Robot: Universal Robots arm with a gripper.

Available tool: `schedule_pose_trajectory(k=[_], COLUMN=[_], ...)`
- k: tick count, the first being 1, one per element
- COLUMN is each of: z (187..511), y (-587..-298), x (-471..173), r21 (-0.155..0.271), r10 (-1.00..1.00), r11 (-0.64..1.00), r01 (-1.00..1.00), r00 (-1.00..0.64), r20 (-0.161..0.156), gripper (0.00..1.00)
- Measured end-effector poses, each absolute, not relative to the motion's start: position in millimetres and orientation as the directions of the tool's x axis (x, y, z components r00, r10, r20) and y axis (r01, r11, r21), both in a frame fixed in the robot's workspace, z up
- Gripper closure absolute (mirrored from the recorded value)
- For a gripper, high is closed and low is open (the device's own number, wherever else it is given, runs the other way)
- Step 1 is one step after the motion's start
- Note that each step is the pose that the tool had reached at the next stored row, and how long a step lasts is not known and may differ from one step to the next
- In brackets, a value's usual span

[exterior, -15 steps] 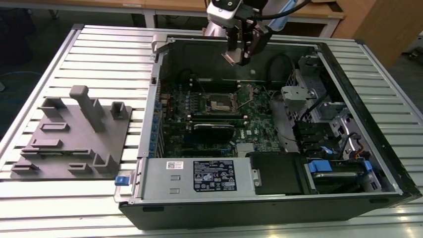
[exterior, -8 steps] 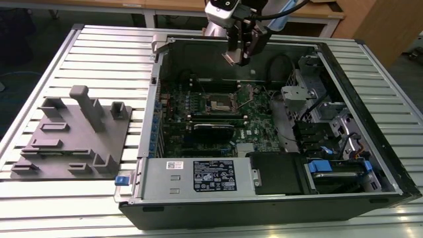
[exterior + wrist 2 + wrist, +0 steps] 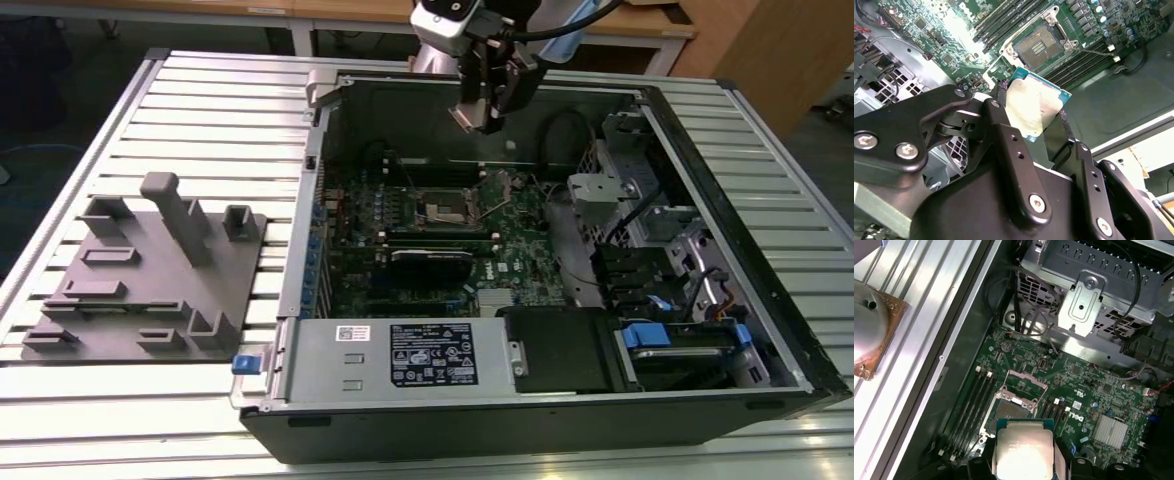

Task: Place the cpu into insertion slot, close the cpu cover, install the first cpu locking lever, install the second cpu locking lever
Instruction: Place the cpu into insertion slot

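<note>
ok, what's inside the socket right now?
Nothing is seated: in the second wrist view the socket shows a bare dark contact field. The cpu is clamped in the tool, clear of the socket. In the first wrist view it covers part of the socket.

The Dell logo on the motherboard can be read. A black label (image 3: 431,353) with white print sits on the silver metal housing (image 3: 310,365). A white barcode sticker (image 3: 351,333) lies at the label's 9 o'clock. In the first wrist view the cpu (image 3: 1024,452) face carries faint, unreadable print.
</note>
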State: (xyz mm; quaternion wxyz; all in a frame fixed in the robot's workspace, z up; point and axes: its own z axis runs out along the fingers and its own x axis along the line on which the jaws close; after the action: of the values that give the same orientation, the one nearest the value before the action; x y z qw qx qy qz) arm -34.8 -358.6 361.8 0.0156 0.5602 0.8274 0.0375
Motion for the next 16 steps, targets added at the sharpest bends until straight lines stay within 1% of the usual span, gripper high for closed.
schedule_pose_trajectory(k=[16], z=[361.2], y=[-358.5], x=[-35.0], r21=[0.080], r10=[0.942], r11=[0.334], r01=[0.939], r00=[-0.336], r20=[0.016], gripper=[0.46])
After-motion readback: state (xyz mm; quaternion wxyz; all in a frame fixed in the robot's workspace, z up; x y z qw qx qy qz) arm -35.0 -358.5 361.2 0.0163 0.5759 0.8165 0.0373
